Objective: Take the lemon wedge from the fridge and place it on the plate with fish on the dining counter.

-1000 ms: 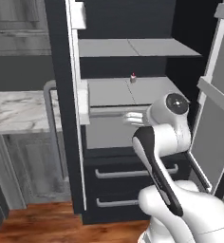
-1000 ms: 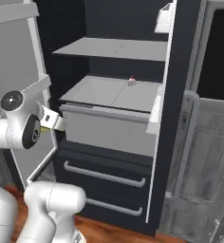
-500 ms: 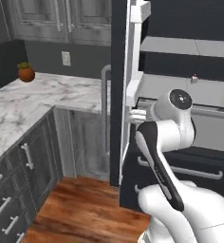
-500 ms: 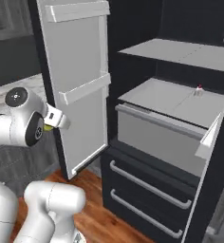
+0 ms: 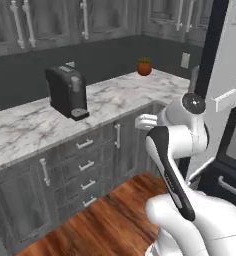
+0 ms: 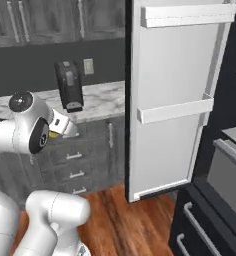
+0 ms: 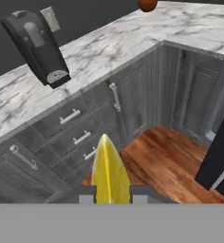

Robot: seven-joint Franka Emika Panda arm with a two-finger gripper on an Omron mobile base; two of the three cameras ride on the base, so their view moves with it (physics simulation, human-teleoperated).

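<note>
My gripper (image 7: 113,195) is shut on the lemon wedge (image 7: 110,170), a yellow sliver standing up between the two dark fingertips. In the right base view the gripper (image 6: 66,128) sits at the arm's bent wrist with a bit of yellow lemon wedge (image 6: 53,134) showing under it. Seen from the left base view, the gripper (image 5: 141,121) points left, towards the grey cabinets. The fridge (image 6: 229,165) stands open on the right, its white-lined door (image 6: 176,100) swung wide. The fridge door (image 5: 231,75) also fills the right edge behind the arm. The plate with fish and the dining counter are out of view.
A dark coffee machine (image 5: 66,92) stands on a narrow marble top (image 5: 25,131) over grey drawers (image 7: 73,128). A small potted plant (image 5: 144,66) sits at the counter's far corner. Wood floor (image 5: 105,215) lies open between the cabinets and the fridge.
The whole picture has swung left, from the fridge's shelves to the corner counter, so the camera has turned. The gripper keeps hold of the lemon wedge.
</note>
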